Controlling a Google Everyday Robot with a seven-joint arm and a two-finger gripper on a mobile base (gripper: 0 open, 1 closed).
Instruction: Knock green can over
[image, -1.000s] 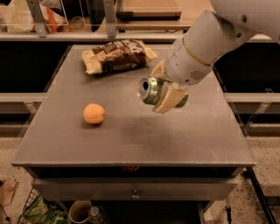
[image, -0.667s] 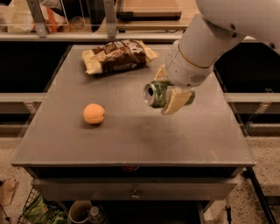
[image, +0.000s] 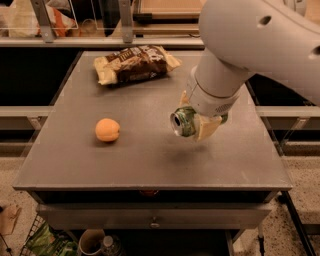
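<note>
The green can (image: 183, 121) lies tilted on its side, its silver top with the dark mouth hole facing left. It hangs a little above the grey table (image: 150, 165), with a faint shadow under it. My gripper (image: 196, 124) is at the right middle of the table. Its pale fingers (image: 207, 127) are shut around the can's body. The white arm comes down from the upper right and the can's far end shows past the fingers.
A round orange fruit (image: 107, 130) sits on the left part of the table. A brown and cream snack bag (image: 134, 62) lies at the back. A shelf rail (image: 100, 42) runs behind the table. Bags and a cup (image: 90, 242) sit below its front edge.
The gripper has carried the can downward and slightly to the right, closer to the table top and the front. The can stays tilted on its side. The fruit and bag have not moved.
</note>
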